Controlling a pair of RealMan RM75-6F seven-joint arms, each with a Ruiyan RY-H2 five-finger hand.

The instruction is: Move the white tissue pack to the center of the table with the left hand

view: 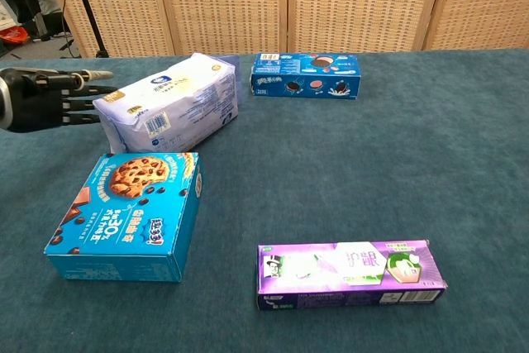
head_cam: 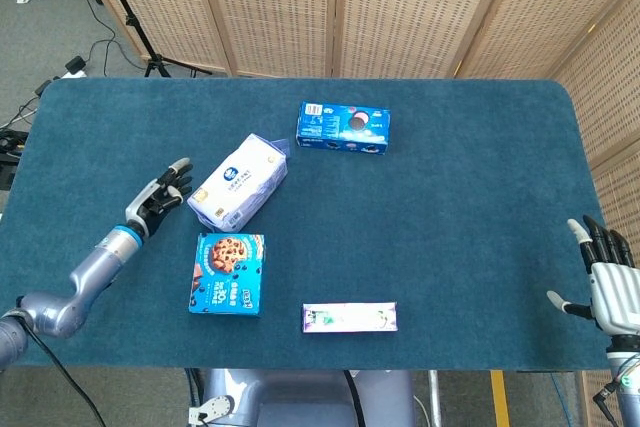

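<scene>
The white tissue pack [head_cam: 238,182] [view: 168,102] lies tilted on the blue table, left of the middle. My left hand [head_cam: 160,199] [view: 48,97] hovers just to the pack's left with its fingers spread and pointing at the pack's near end, holding nothing. A small gap shows between the fingertips and the pack. My right hand [head_cam: 606,279] stays at the table's right front edge, fingers apart and empty; the chest view does not show it.
A blue cookie box [head_cam: 228,272] [view: 129,214] lies just in front of the pack. A blue sandwich-biscuit box [head_cam: 343,128] [view: 306,76] sits behind and to the right. A purple flat box [head_cam: 350,317] [view: 349,274] lies near the front edge. Wicker screens stand behind the table.
</scene>
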